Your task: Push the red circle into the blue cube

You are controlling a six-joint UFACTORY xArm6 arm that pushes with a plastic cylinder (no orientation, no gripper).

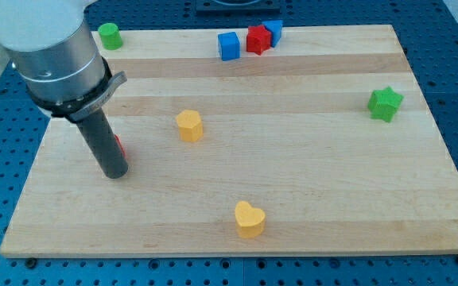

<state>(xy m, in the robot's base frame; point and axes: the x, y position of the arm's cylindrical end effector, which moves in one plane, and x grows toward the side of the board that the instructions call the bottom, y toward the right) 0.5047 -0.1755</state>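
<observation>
Red circle mostly hidden behind my tip.

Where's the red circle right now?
The red circle sits at the view's left, mostly hidden behind my tip, left of the yellow hexagon block.

no readable text, labels, numbers or signs anywhere

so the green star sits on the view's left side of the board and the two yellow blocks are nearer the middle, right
Not quite. In the camera view the green star sits on the view's right side of the board, near its right edge. The rest holds: the two yellow blocks, one with flat sides and a yellow heart, are nearer the middle.
</observation>
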